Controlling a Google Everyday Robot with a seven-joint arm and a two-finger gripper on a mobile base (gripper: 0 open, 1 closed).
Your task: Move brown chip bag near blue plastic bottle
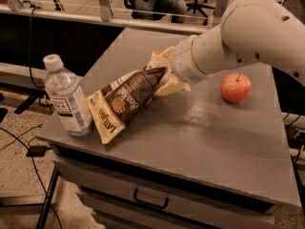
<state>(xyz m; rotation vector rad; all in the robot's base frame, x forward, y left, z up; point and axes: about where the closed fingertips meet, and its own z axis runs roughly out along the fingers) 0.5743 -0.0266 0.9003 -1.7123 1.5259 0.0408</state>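
While pincer [165,80] releases one brown chip bag [126,101], one blue plastic bottle [66,101] beside

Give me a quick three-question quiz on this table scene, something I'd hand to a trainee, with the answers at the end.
1. True or false: the bottle lies on its side.
2. Which thing rests alone on the table, touching nothing else? A. apple B. mug C. sponge
3. Fill in: the pincer, mostly hidden by the wrist, meets the tilted chip bag at its ____ end, while the other end rests on the table beside the bottle.

Key: 1. False, it stands upright with its cap on. 2. A. 3. Upper.
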